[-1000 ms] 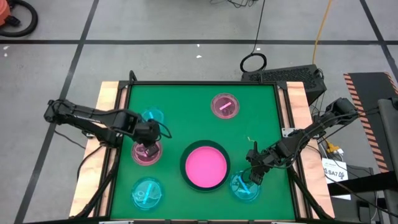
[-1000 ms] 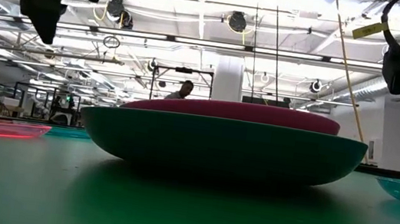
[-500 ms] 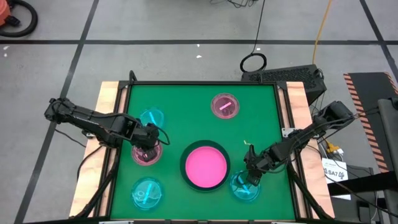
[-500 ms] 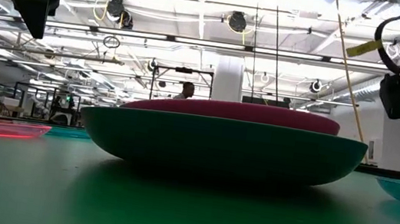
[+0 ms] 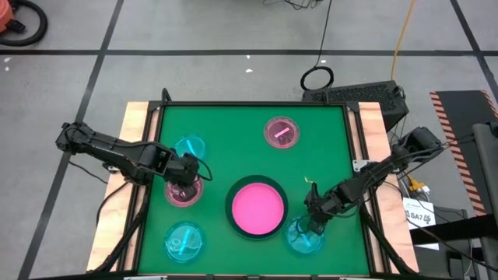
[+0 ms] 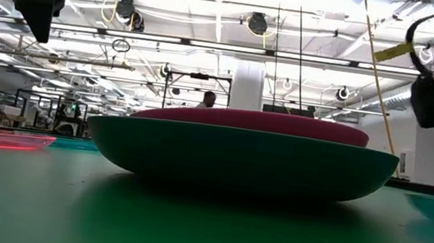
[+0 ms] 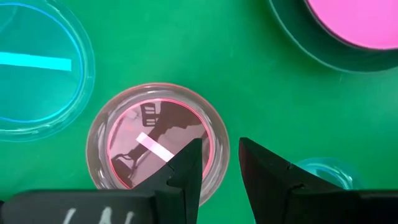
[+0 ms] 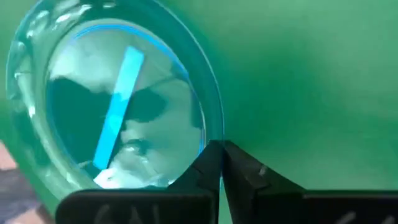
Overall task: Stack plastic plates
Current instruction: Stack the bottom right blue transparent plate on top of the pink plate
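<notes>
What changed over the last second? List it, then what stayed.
The right hand dropped onto the cyan plate by the table's near right edge and shut on its rim; that plate looks slightly shifted. The left hand shifted a little sideways over the pink plate, part open. The stack and other plates stayed put.

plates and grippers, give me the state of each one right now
right gripper: shut on the rim of a cyan plate
left gripper: part open over the rim of a pink plate
hot pink plate: stacked inside the dark green plate
far pink plate: lying alone
other two cyan plates: lying alone, unstacked
</notes>
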### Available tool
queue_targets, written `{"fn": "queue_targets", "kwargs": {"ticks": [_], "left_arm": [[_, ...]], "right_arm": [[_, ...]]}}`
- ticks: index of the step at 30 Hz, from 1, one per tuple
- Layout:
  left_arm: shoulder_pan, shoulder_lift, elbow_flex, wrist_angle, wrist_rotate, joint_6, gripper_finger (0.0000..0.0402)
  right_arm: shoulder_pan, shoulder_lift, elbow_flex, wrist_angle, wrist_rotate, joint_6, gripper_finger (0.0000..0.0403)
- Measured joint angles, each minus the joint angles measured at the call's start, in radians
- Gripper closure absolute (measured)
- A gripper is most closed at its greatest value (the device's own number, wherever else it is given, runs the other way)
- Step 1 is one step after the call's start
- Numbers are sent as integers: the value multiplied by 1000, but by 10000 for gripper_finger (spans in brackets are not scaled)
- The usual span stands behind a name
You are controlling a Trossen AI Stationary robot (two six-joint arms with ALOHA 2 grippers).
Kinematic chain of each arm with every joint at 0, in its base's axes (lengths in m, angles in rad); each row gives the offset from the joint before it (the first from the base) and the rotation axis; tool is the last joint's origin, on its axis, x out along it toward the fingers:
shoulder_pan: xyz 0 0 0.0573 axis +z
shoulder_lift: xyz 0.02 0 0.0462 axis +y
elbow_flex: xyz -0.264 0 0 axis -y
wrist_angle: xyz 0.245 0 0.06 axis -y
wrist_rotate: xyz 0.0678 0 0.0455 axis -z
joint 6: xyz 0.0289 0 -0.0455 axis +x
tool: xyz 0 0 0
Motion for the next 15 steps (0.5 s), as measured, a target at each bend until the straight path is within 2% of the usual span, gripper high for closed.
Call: {"fn": "queue_targets", "kwargs": {"ticks": [15], "left_arm": [[-2, 0, 0, 1, -44, -64, 289]], "right_arm": [[0, -276, 36, -11, -28, 13, 401]]}}
